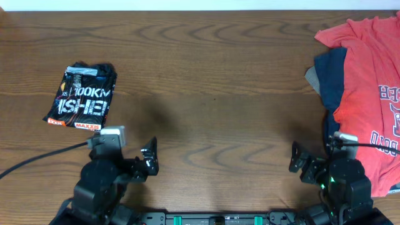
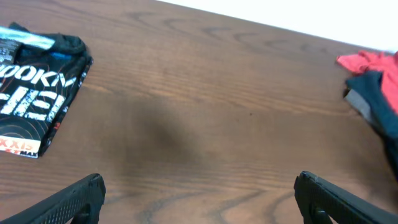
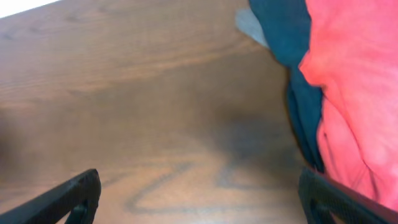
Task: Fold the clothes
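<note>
The clothes, a black jersey [image 1: 83, 97] with white lettering and small logos, lie folded into a compact rectangle at the left of the wooden table [image 1: 212, 75]. The left wrist view shows the jersey [image 2: 37, 93] at its left edge. My left gripper [image 1: 128, 156] hovers open near the front edge, to the right of and nearer than the jersey, with only bare wood between its fingers [image 2: 81, 196]. My right gripper [image 1: 320, 162] is open at the front right, over bare wood, its right finger [image 3: 329, 199] close to the red shirt's edge.
A red T-shirt [image 1: 369, 75] with navy lettering lies crumpled at the right edge on top of a navy garment [image 1: 331, 81]; both show in the right wrist view, the red shirt [image 3: 354, 81] and the navy cloth [image 3: 286, 31]. Cables run off each wrist.
</note>
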`<state>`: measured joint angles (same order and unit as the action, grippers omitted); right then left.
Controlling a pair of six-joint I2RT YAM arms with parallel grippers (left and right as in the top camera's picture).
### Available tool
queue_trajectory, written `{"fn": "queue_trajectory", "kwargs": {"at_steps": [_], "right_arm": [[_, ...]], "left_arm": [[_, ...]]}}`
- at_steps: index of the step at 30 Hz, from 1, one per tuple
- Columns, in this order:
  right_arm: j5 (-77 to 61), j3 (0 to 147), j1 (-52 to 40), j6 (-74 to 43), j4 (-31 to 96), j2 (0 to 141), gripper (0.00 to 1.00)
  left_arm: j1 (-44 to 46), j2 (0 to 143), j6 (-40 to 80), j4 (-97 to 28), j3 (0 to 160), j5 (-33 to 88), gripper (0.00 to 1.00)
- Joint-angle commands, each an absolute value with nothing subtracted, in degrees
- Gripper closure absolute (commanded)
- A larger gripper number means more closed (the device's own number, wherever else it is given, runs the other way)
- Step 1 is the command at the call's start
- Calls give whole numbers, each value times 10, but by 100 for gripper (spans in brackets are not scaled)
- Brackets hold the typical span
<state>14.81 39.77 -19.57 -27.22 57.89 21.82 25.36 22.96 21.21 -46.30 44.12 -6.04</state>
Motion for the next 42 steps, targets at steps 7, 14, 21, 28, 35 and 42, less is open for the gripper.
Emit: {"fn": "queue_trajectory", "kwargs": {"at_steps": [7,14,21,28,35,42], "right_arm": [[161,393,-203,-282,657,217,1],[153,391,-186,-283,676,193,1],[75,330,-81,-226,587,95,1],[7,154,-37,-153,312,9,1],[-29,3,-37,-103,45,4,1],[-37,3,-38,-98,40,5,1]], "left_arm": [[256,220,217,-464,440,-71,2],[256,220,217,-464,440,-71,2],[256,220,217,-464,440,-71,2],[256,220,217,-464,440,-71,2],[256,220,217,-464,440,-71,2],[256,220,217,-464,440,-71,2]]}}
